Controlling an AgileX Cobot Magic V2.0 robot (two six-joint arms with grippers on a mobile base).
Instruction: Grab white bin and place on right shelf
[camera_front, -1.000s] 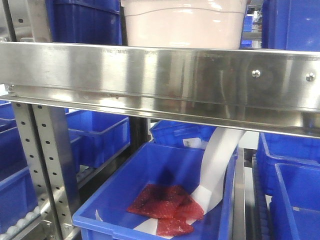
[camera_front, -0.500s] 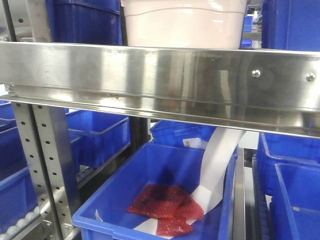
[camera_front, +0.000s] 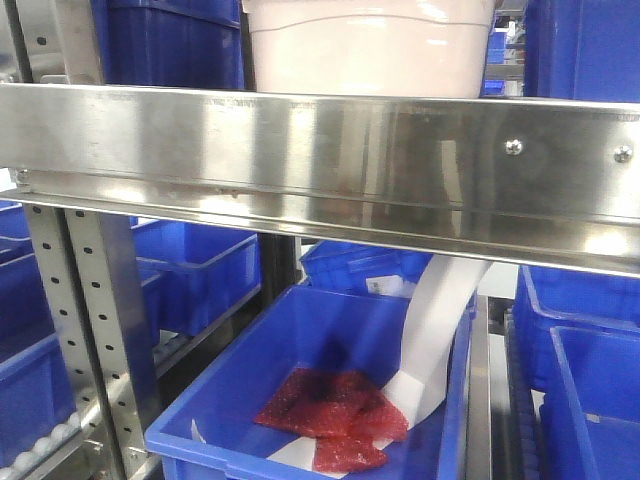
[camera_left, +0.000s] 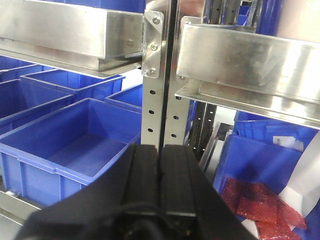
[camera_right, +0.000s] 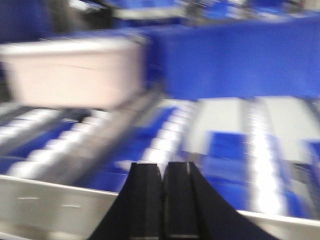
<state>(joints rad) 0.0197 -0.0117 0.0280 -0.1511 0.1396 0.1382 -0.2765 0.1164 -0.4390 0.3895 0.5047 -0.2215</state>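
The white bin (camera_front: 368, 48) stands on the right shelf (camera_front: 330, 150), behind its shiny front rail, between blue bins. In the blurred right wrist view the white bin (camera_right: 72, 72) sits on the shelf's rollers at the upper left. My right gripper (camera_right: 163, 167) is shut and empty, over the shelf's front rail (camera_right: 45, 210), right of and apart from the bin. My left gripper (camera_left: 161, 150) is shut with nothing in it, lower down, facing a perforated upright (camera_left: 152, 107) between two shelf rails.
Blue bins fill the lower level: an empty one (camera_left: 70, 150) on the left, one (camera_front: 330, 400) holding red packets (camera_front: 335, 410) and a white paper strip (camera_front: 435, 330). A large blue bin (camera_right: 240, 55) stands right of the white bin on the upper shelf.
The front view has barely changed; the white bin stays on the shelf. No gripper shows in that view.
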